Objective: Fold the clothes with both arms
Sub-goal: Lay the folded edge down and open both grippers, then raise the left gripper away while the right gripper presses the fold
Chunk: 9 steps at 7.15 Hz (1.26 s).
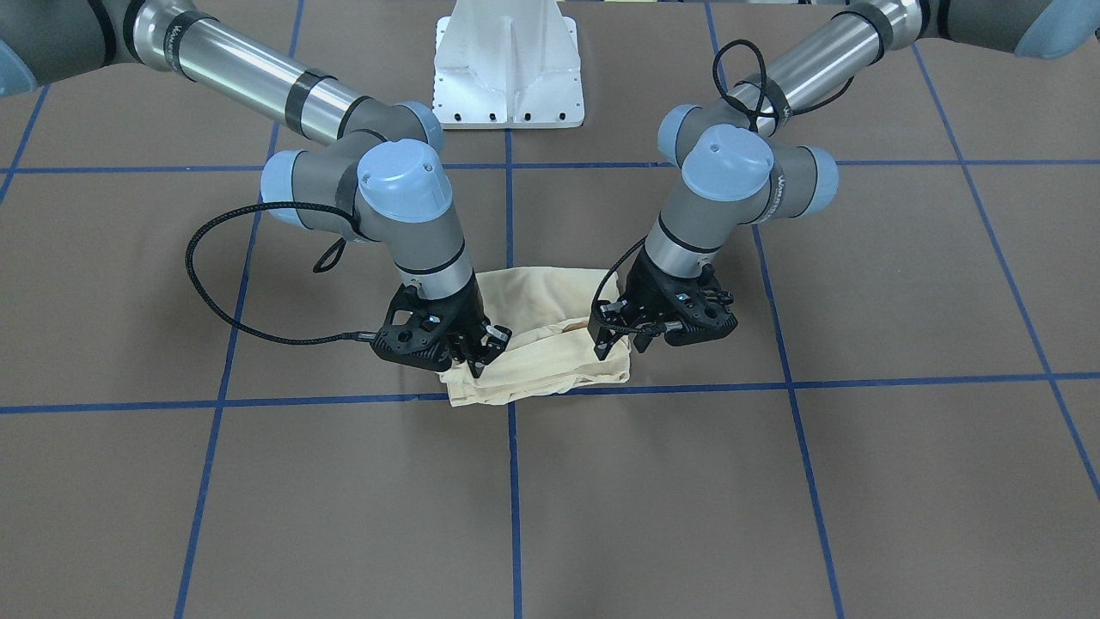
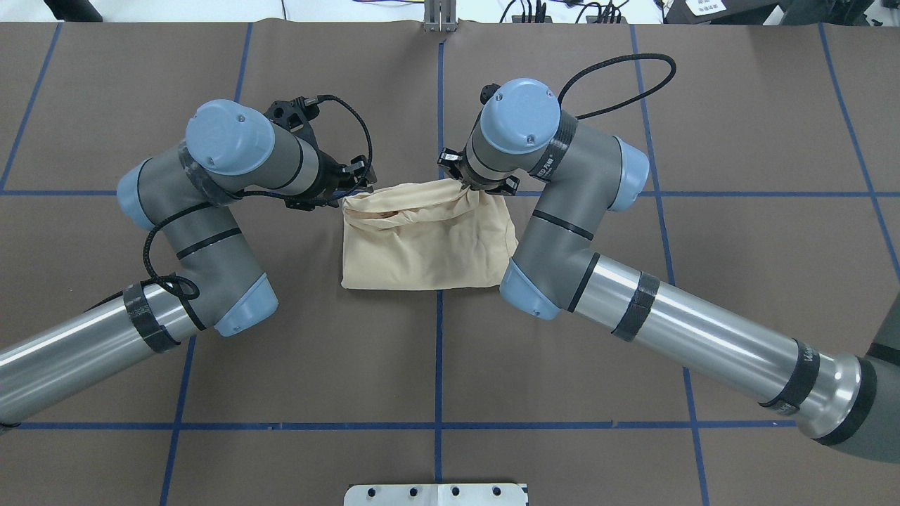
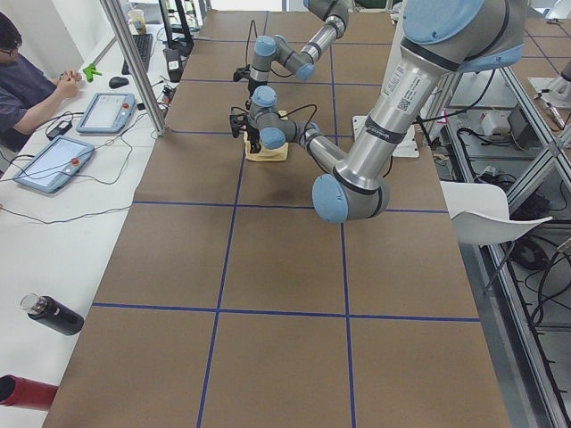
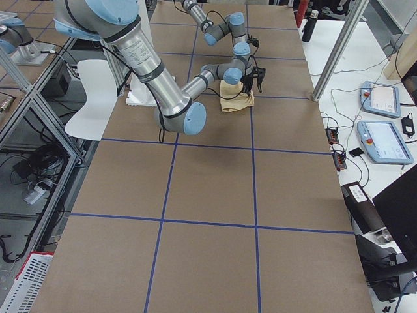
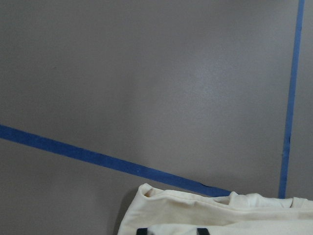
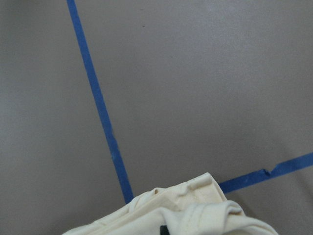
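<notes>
The clothes are one pale cream shirt (image 1: 537,348) (image 2: 422,242), lying as a compact folded bundle on the brown table; its print is hidden. My right gripper (image 1: 478,354) (image 2: 467,184) is shut on the bundle's far edge, and the cloth there is drawn up into a bunch. In the right wrist view a dark fingertip (image 6: 164,228) is buried in the shirt (image 6: 190,213). My left gripper (image 1: 620,342) (image 2: 346,187) is at the opposite far corner. Its two fingertips (image 5: 142,230) show apart over the shirt (image 5: 220,215), so it is open.
Blue tape lines (image 1: 512,481) divide the brown table into squares. The white pedestal base (image 1: 509,64) (image 2: 436,494) stands behind the bundle on the robot's side. A person (image 3: 27,85), tablets (image 3: 53,163) and bottles (image 3: 52,314) are on a side table.
</notes>
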Motion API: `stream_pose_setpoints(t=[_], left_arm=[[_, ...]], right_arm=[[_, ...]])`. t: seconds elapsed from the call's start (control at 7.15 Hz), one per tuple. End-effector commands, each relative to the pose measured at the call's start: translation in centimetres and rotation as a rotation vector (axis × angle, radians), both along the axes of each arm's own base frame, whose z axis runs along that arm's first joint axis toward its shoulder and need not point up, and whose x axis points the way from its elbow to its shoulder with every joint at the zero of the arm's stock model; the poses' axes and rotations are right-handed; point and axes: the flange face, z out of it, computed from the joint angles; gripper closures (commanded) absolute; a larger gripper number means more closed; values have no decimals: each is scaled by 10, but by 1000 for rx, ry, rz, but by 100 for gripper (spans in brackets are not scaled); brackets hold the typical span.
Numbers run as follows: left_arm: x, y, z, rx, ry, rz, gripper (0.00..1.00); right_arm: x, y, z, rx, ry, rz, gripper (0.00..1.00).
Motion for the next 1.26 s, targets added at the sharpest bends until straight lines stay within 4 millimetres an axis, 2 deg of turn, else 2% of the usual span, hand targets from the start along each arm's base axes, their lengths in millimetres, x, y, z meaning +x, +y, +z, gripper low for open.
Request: stream_pose_setpoints(t=[0.0, 0.28, 0.42, 0.56, 0.7, 0.84, 1.12], left_arm=[[-24, -17, -4, 6, 5, -30, 1], [-53, -25, 0, 10, 6, -60, 1], [-68, -14, 13, 13, 6, -24, 1], [-91, -12, 18, 60, -3, 0, 1], [-108, -4, 41, 72, -30, 11, 1], [-125, -2, 55, 96, -53, 15, 1], [-133, -3, 60, 95, -60, 9, 1]], right_arm=[[3, 2, -10, 22, -13, -16, 0], [5, 18, -35, 20, -71, -127, 0], [6, 23, -43, 29, -83, -134, 0], [-8, 38, -42, 55, -73, -166, 0], [-28, 57, -38, 115, -43, -208, 0], [-48, 74, -32, 197, 3, -256, 0], [-67, 83, -26, 280, 99, -327, 1]])
